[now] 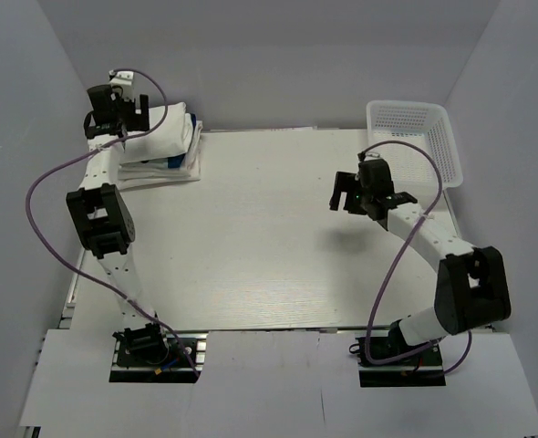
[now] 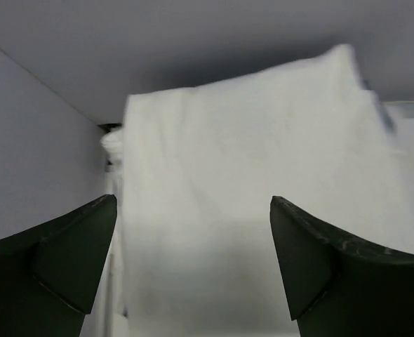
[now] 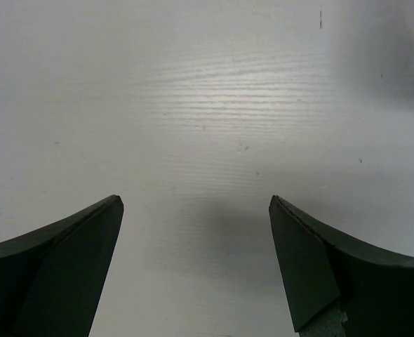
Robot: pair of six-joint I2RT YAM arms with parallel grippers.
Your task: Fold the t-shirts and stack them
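T-shirt stack sits straight ahead of left pincer, just beside it; jaws spread, empty. Right pincer also spread, well apart from stack.

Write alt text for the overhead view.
Folded t-shirts sit stacked at the far left corner of the table, with the open left gripper beside them. The open right gripper hangs over bare tabletop near a white mesh basket.

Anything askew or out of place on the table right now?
Only the t-shirt stack at the far-left corner: layers aren't flush, lower white edges fan out toward the near side and blue peeks through. Nothing spilled or damaged.
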